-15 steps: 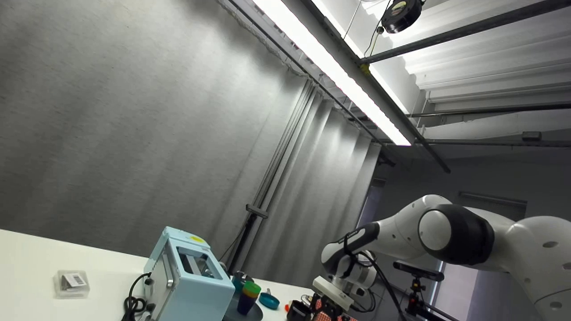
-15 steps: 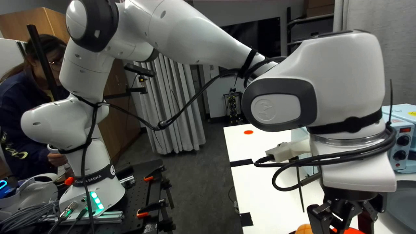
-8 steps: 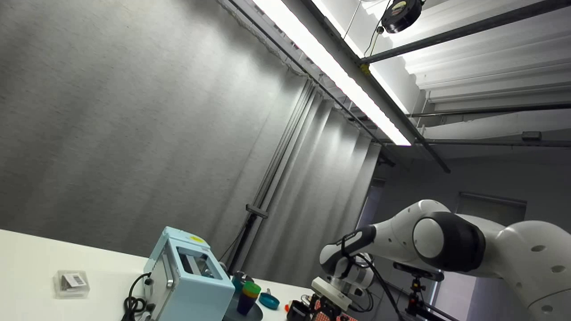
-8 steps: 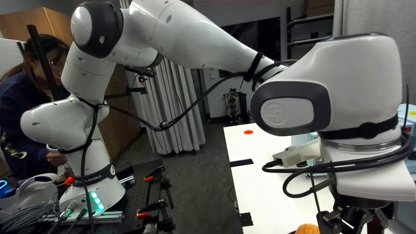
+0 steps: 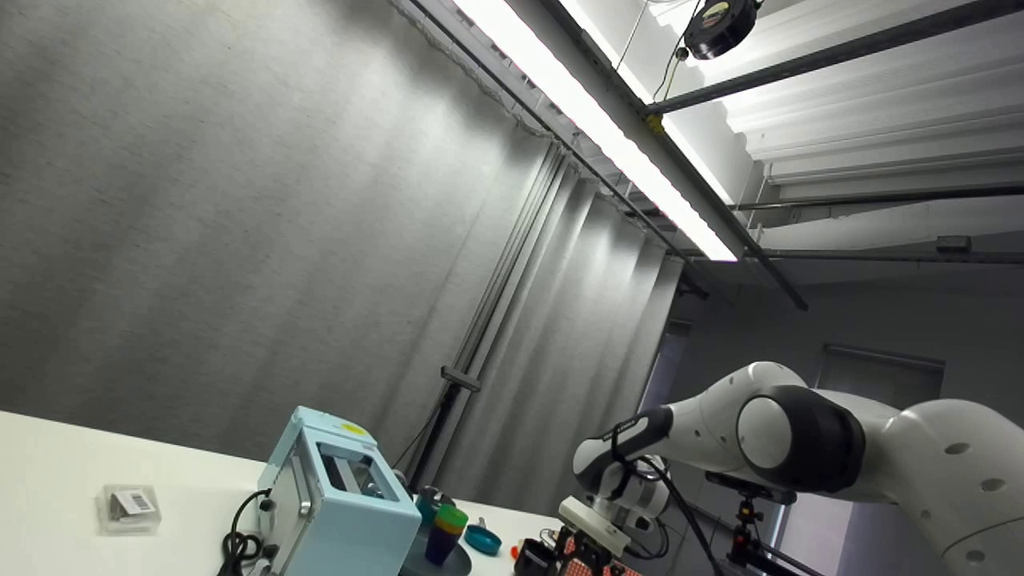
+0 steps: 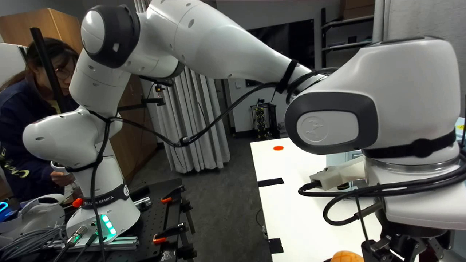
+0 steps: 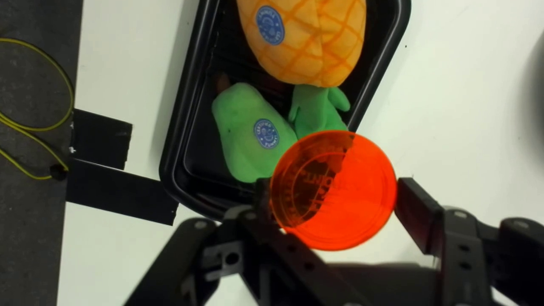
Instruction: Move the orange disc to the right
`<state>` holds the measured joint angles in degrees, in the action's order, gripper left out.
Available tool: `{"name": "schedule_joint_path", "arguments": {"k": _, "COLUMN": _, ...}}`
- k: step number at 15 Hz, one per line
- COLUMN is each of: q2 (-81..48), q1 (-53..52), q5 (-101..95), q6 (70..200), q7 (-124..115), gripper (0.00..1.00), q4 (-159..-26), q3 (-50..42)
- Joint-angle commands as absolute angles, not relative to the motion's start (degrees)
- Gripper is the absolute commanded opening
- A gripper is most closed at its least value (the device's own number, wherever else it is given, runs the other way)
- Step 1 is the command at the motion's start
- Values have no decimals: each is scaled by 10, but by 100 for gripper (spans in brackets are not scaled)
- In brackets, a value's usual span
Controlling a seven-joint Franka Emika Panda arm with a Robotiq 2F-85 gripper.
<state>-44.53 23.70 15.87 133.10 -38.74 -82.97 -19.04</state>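
Grey pleated curtains hang behind the white jointed robot arm in an exterior view; to their right, a flat, round orange-red shape lies near the far end of the white tabletop. From the left in the wrist view, dark grey flooring carries a looped yellow cable. Next, on the tabletop's border, are two strips of black tape. Further right stands a black rectangular tray with rounded corners. In it lie a pale-green plush pear with a round blue label and, higher in that view, an orange plush pineapple with a lattice pattern; a green plush piece shows just below the pineapple. Right of the pear, the see-through orange disc is held between the fingertips of the black two-fingered pincer, one against each side of its rim. Whether the disc touches the tray cannot be told.
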Motion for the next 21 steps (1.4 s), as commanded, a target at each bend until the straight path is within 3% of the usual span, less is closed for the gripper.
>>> {"name": "schedule_joint_path", "arguments": {"k": 1, "q2": -459, "q1": 248, "q5": 162, "q6": 1297, "q7": -395, "gripper": 94, "q4": -795, "q3": -186}}
{"name": "schedule_joint_path", "arguments": {"k": 3, "q2": -459, "q1": 249, "q5": 161, "q6": 1294, "q7": -394, "gripper": 100, "q4": -794, "q3": -186}}
{"name": "schedule_joint_path", "arguments": {"k": 11, "q2": -451, "q1": 247, "q5": 162, "q6": 1303, "q7": -390, "gripper": 100, "q4": -804, "q3": -184}}
{"name": "schedule_joint_path", "arguments": {"k": 21, "q2": -370, "q1": 176, "q5": 90, "q6": 1375, "q7": -374, "gripper": 100, "q4": -945, "q3": -210}}
